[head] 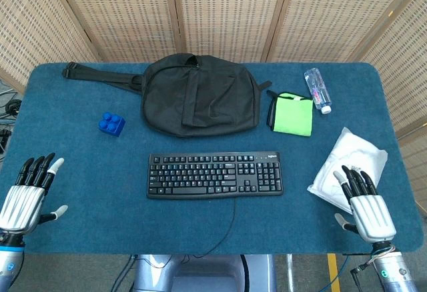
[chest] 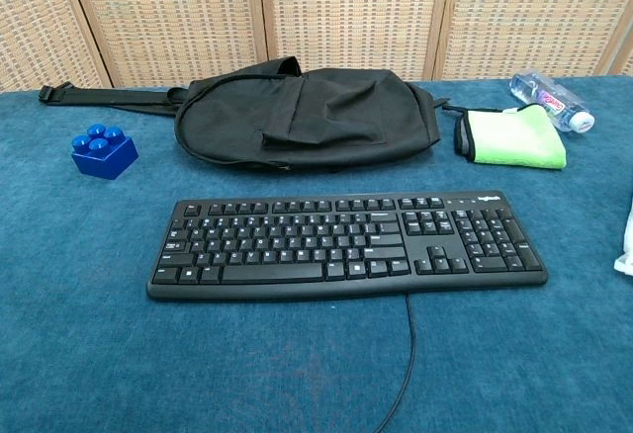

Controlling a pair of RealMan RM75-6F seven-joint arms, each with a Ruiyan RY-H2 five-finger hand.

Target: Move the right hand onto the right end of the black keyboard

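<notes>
Black keyboard (head: 215,175) lies well apart from right robot hand (head: 365,207).

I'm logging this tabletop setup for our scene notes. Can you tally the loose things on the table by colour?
Black: 2, the flat black keyboard and the black fabric sling bag
Blue: 1, the blue plastic building brick
Green: 1, the folded green cloth
Clear: 1, the clear plastic water bottle
White: 1, the white crumpled bag
Total: 6
</notes>
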